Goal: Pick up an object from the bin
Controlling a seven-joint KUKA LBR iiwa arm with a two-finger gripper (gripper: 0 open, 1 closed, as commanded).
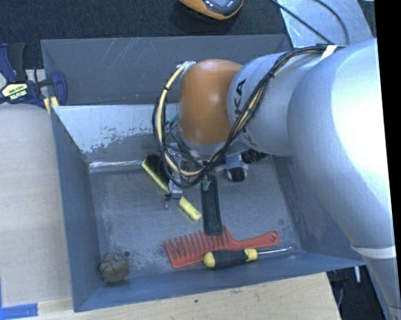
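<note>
Camera view: claw (211, 216), its opening impossible to tell, hangs over yellow brush, some way back from red comb (194, 249).

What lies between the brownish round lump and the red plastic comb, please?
Nothing: the camera view shows bare grey bin floor between the lump and the comb.
</note>
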